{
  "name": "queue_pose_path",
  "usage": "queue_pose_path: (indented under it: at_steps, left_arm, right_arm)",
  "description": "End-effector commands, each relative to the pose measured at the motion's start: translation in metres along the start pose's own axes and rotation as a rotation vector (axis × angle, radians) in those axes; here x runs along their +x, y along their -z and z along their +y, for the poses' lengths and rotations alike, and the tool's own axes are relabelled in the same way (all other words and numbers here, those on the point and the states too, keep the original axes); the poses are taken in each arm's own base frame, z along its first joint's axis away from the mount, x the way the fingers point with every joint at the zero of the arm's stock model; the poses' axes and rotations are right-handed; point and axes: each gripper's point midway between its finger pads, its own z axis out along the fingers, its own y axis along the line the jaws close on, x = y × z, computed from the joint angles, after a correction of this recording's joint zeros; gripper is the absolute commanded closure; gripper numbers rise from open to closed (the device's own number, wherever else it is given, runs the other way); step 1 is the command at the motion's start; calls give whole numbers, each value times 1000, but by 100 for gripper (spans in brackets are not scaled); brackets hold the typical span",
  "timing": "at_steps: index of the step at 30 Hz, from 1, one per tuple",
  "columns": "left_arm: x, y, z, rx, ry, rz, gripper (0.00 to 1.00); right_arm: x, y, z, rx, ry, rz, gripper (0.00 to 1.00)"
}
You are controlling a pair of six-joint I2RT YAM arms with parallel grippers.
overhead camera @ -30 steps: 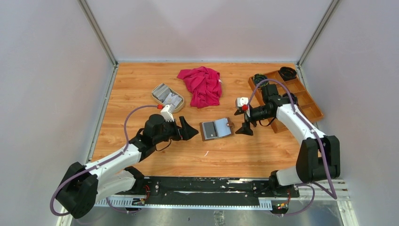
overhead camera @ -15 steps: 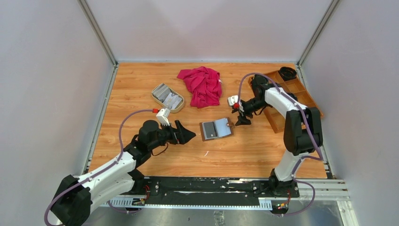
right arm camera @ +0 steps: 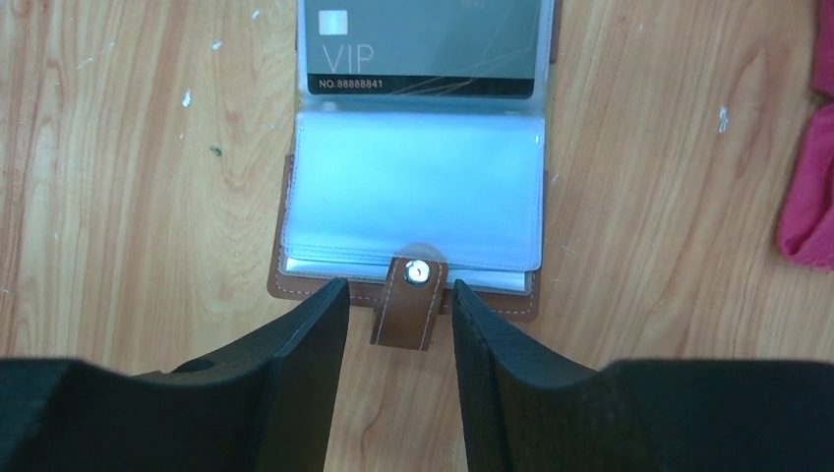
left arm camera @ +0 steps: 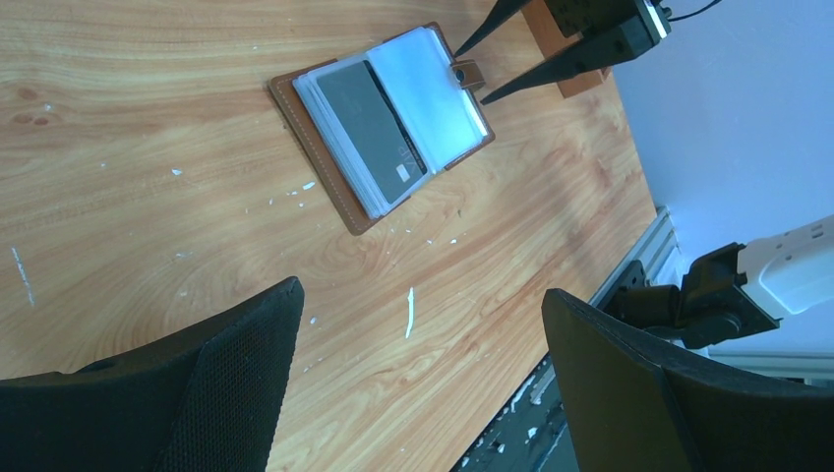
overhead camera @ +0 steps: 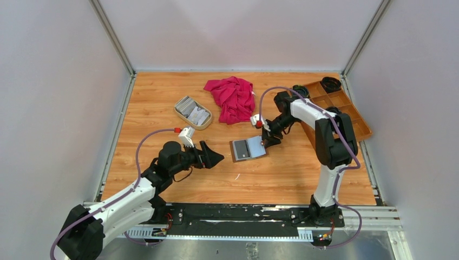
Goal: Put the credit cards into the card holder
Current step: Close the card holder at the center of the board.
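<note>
**A:** Where is the card holder?

**B:** The card holder (overhead camera: 249,148) lies open flat on the worktop (overhead camera: 162,92), roughly mid-way between the two arms. Its clear sleeves face up, and a dark VIP card (right arm camera: 423,49) sits in the left sleeve.

**A:** And the snap tab?

**B:** The snap tab (right arm camera: 408,300) sticks out from the right edge. The right end effector (right arm camera: 398,285) is right over it, with a finger on each side. The fingers are apart, with a gap on the left side. On the right side it is too tight to tell whether the finger touches the leather.

**A:** The rest of the credit cards?

**B:** The credit cards (overhead camera: 195,112) are stacked in the beige oval dish (overhead camera: 178,109), well apart from the holder toward the far left.

**A:** The other arm?

**B:** The left end effector (overhead camera: 216,157) hangs near the holder's left side, fingers spread wide and holding nothing.

**A:** Anything else?

**B:** A crumpled red cloth (overhead camera: 233,97) lies beyond the holder, and a wooden compartment tray (overhead camera: 346,108) sits at the far right.
</note>
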Motion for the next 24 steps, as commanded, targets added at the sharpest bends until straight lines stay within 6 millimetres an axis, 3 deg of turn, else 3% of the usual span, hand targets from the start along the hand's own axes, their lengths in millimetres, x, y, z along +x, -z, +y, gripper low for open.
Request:
queue_pose_path:
  at_steps: [1, 8, 17, 24]
  left_arm:
    - [1, 1, 3, -3, -5, -10, 4]
    - [5, 1, 7, -11, -4, 1, 4]
    - [9, 0, 12, -24, 3, 11, 4]
    - [11, -3, 14, -39, 3, 27, 4]
  right_arm:
    - [9, -1, 1, -12, -52, 65, 54]
    - [16, -12, 2, -20, -41, 105, 59]
    - [7, -4, 3, 18, -16, 87, 86]
    - [-2, 0, 12, 27, 25, 16, 88]
